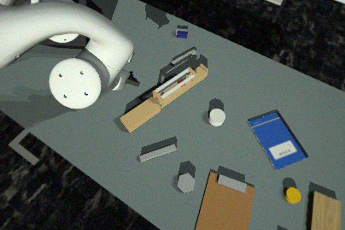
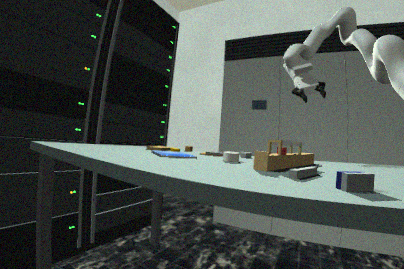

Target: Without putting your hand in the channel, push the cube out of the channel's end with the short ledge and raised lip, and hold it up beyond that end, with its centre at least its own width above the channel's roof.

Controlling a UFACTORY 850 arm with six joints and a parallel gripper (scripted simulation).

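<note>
A tan wooden channel (image 1: 171, 91) with a see-through roof lies in the middle of the grey table; it also shows in the exterior view (image 2: 283, 159). A small red cube (image 1: 181, 80) sits inside it, toward the far right end, and shows as a red spot under the roof (image 2: 284, 151). A long flat ledge (image 1: 137, 117) sticks out at the near left end. My gripper (image 2: 310, 92) hangs high above the table, fingers wide apart and empty. From above only one dark fingertip (image 1: 131, 79) shows past the arm, left of the channel.
A grey bar (image 1: 184, 56) lies just behind the channel and another (image 1: 158, 150) in front of it. Around them stand a blue-and-grey block (image 1: 182, 32), a white cylinder (image 1: 217, 116), a blue book (image 1: 277, 139), a grey hexagonal prism (image 1: 186, 181), a yellow cylinder (image 1: 293, 195) and wooden boards (image 1: 224, 205).
</note>
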